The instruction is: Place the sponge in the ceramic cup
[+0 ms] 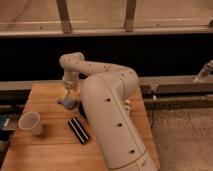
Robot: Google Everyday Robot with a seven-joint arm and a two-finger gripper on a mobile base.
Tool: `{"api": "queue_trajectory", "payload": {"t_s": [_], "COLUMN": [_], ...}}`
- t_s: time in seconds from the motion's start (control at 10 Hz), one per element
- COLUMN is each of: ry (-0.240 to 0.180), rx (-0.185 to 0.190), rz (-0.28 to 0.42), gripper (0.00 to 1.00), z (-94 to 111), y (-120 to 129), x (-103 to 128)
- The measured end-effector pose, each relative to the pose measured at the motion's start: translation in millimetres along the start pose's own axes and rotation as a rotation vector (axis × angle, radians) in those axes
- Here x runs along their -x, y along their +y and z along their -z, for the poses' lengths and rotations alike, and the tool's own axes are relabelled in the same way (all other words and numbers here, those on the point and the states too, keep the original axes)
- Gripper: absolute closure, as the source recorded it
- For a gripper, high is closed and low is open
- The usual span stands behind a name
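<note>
The wide-spread gripper (69, 95) hangs at the sponge (66, 103), ceramic cup (30, 123) well apart.

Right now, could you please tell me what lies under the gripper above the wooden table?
The small light-blue soft sponge lies on the wooden table right under the gripper, which hangs near the far edge. The robot's large cream arm hides the table right of it.

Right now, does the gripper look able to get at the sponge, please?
Probably yes: the gripper hangs open just above the sponge, with nothing between them; the black block lies well aside.
</note>
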Motion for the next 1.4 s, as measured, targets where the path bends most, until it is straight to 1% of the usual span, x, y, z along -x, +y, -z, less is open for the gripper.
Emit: {"api": "queue_trajectory", "payload": {"t_s": [0.2,0.4,0.5,0.8,1.0,1.1,1.3,1.4], "ry": [0.0,-0.01,-0.006,0.02,0.045,0.055,0.086,0.094], "rx": [0.003,0.002,0.004,0.008,0.013,0.017,0.033,0.039], "rz": [0.005,-0.012,-0.02,-0.014,-0.002,0.0,0.005,0.004], "gripper": [0.34,0.34,0.34,0.34,0.34,0.34,0.34,0.34], "z": [-2,-2,-8,-19,-25,-28,-42,-45], "y": [4,0,0,1,0,0,0,0], "x": [3,-1,-1,6,9,9,10,10]}}
